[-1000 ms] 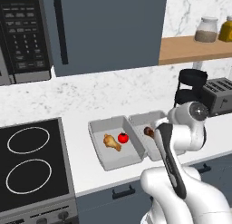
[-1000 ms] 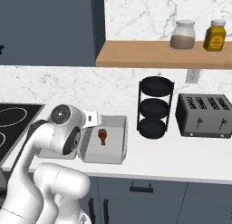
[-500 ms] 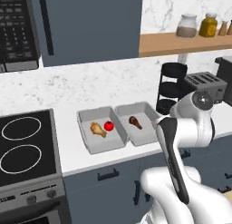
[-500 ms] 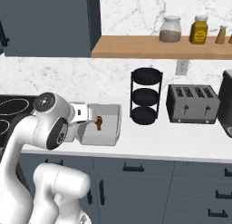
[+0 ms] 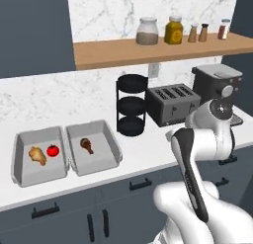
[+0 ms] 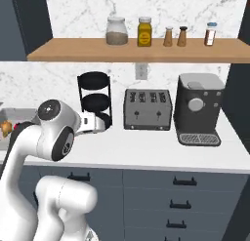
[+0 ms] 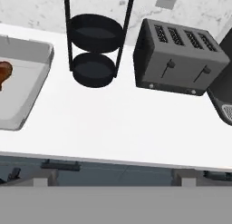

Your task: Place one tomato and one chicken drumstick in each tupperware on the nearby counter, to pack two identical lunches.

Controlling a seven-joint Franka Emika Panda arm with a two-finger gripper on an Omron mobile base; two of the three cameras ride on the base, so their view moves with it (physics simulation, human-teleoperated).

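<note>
We are seeing the two tupperware containers sitting side by side on the counter (image 5: 143, 156), well off to our gripper's left: the left tupperware (image 5: 39, 156) is holding a tomato (image 5: 53, 150) and a drumstick (image 5: 36, 155), the right tupperware (image 5: 94, 146) a second drumstick (image 5: 87, 145). Our gripper (image 6: 103, 123) is hanging spread wide, gripping nothing, over bare counter in front of the black tiered rack (image 5: 131, 104), with the toaster (image 5: 173, 103) just to its right.
</note>
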